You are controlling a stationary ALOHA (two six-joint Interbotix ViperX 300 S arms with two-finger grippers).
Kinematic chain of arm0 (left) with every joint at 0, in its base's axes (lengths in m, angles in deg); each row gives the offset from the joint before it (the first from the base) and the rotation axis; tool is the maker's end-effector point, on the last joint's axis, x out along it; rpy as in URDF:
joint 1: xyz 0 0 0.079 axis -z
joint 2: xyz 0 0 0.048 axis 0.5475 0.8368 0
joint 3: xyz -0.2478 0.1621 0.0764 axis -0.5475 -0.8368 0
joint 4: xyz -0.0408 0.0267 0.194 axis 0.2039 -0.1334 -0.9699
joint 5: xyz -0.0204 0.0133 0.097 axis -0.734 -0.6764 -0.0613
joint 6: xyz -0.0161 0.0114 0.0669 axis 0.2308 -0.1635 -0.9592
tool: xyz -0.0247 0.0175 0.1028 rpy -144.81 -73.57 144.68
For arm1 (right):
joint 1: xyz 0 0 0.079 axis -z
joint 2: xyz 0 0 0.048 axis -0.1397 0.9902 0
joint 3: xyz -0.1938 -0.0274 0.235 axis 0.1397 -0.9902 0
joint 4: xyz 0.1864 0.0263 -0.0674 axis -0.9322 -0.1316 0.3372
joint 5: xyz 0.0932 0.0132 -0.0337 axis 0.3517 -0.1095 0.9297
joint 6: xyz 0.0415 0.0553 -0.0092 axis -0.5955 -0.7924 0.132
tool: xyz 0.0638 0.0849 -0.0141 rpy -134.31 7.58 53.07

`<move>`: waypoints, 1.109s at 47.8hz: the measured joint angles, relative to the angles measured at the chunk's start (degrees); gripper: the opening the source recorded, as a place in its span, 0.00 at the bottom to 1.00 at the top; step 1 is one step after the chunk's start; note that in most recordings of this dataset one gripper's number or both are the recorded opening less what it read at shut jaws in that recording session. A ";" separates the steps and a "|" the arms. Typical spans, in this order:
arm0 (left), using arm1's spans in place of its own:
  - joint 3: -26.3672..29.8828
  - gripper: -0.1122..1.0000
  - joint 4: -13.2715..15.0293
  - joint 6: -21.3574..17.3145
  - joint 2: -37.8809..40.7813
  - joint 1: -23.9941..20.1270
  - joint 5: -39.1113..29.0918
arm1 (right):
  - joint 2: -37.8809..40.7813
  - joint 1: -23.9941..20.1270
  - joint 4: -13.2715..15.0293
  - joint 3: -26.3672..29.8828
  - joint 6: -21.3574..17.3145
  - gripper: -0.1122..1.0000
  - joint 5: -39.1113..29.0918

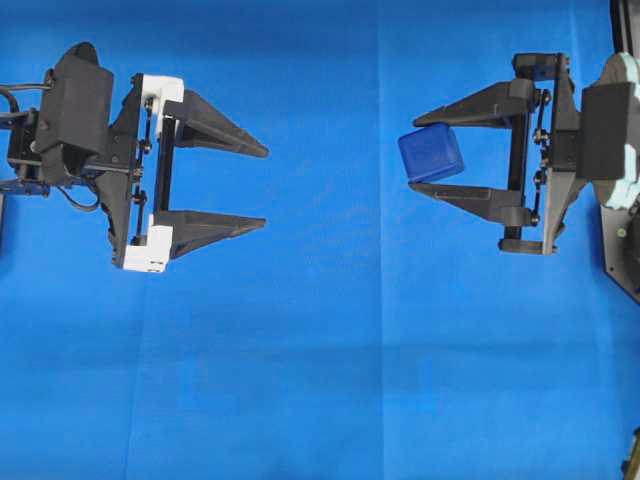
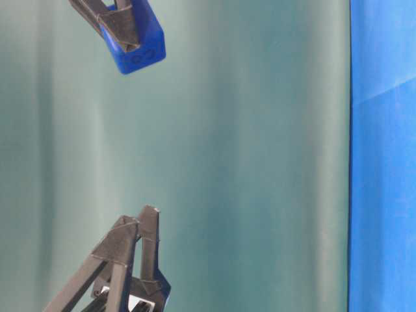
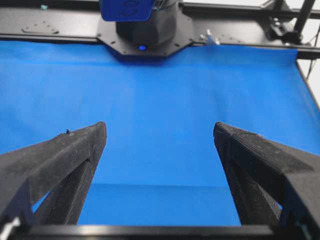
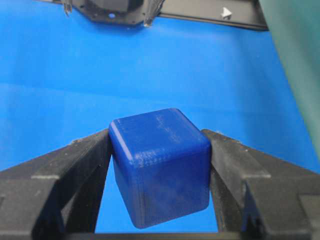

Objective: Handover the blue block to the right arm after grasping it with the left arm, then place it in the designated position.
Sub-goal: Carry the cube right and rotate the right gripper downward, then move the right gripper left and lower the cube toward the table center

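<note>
Fingers (image 4: 75, 165) of the right tool (image 1: 425, 155) are clamping the blue block (image 1: 431, 153) above the blue cloth (image 1: 320, 380). Well apart on the left, the left tool (image 1: 265, 187) is hanging with its fingers spread wide, gripping nothing.

block (image 1: 431, 153): dark blue | cloth (image 1: 320, 380): bright blue | left end effector (image 1: 262, 187): black, white brackets | right end effector (image 1: 412, 153): mostly black
</note>
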 measured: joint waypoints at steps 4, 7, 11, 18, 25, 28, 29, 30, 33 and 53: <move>0.00 0.93 0.00 0.00 0.00 0.00 0.00 | 0.26 0.00 -1.05 -0.09 0.00 0.49 -0.70; 0.00 0.93 0.00 0.00 0.00 -0.09 0.00 | 0.44 0.00 -1.76 -0.44 -0.09 0.49 -1.32; -0.09 0.93 -0.09 0.00 0.00 0.00 0.00 | 0.70 -0.26 -2.81 -1.05 -0.09 0.49 -2.46; 0.00 0.93 -0.09 0.00 -0.09 -0.09 0.00 | 1.05 -1.23 -5.10 -2.37 0.00 0.49 -4.39; 0.26 0.93 -0.09 0.00 0.00 -0.09 0.00 | 1.14 -2.20 -7.12 -3.52 0.26 0.49 -6.86; 0.44 0.93 -0.09 -0.09 0.00 0.00 0.00 | 1.14 -2.29 -7.38 -3.69 0.26 0.49 -7.65; 0.53 0.93 -0.09 -0.09 0.00 0.00 0.00 | 1.14 -2.29 -7.47 -3.69 0.26 0.49 -7.91; 0.62 0.93 -0.09 0.00 0.00 -0.09 0.00 | 1.14 -2.29 -7.56 -3.78 0.26 0.49 -8.09; 0.79 0.93 -0.09 -0.09 0.00 -0.09 0.00 | 1.05 -2.37 -7.56 -3.96 0.26 0.49 -8.53; 1.05 0.93 -0.09 0.00 0.44 -0.09 0.00 | 1.14 -2.37 -7.56 -4.83 0.35 0.49 -8.70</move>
